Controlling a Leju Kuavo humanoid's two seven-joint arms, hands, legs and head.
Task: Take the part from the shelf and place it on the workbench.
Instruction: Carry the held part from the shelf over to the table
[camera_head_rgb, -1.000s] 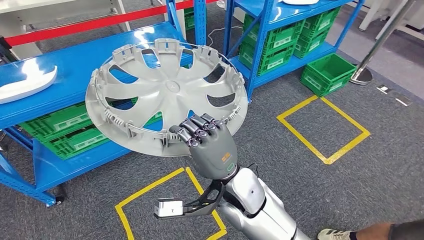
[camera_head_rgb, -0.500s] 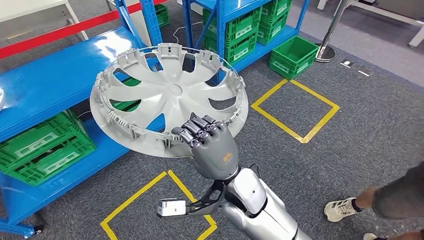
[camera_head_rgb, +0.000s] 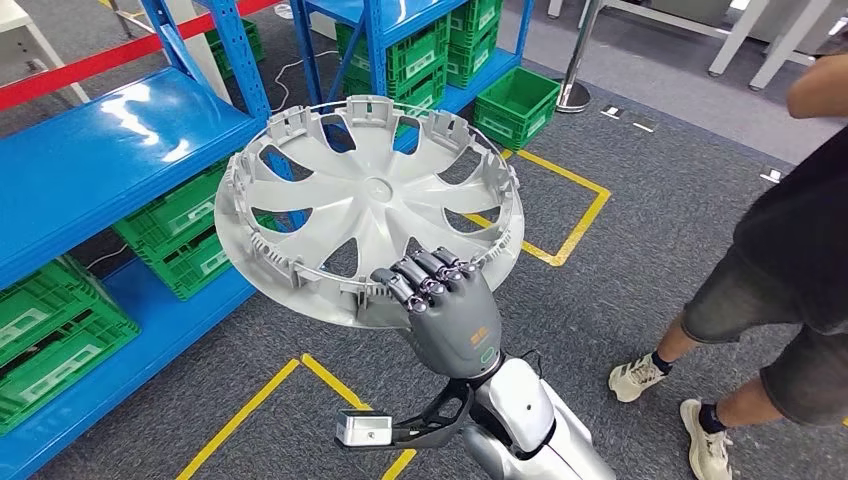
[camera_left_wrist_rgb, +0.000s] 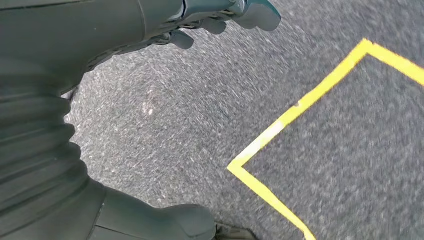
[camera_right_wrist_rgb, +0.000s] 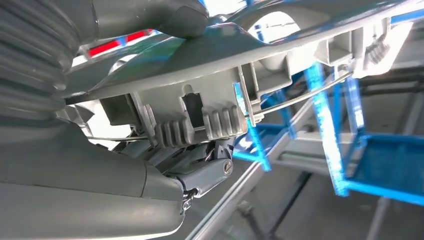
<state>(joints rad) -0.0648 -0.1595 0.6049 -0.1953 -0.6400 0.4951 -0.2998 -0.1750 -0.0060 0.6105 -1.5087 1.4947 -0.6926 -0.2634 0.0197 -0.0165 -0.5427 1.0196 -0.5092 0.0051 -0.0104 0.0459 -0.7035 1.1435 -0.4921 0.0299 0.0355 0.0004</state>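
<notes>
The part is a large grey wheel cover with spoke cut-outs, carried nearly flat in the air, inner side up. My right hand grips its near rim, fingers curled over the edge. In the right wrist view the ribbed rim of the cover sits between the thumb and the fingers of that hand. My left hand hangs over the grey carpet with its fingers apart and nothing in it.
A blue shelf with green crates under it runs along the left. Another green crate and a stanchion base stand behind. A person stands close on the right. Yellow tape marks squares on the carpet.
The whole picture has shifted: the camera has turned, so the shelf slides left and a person comes in at the right. The right hand keeps its hold on the wheel cover.
</notes>
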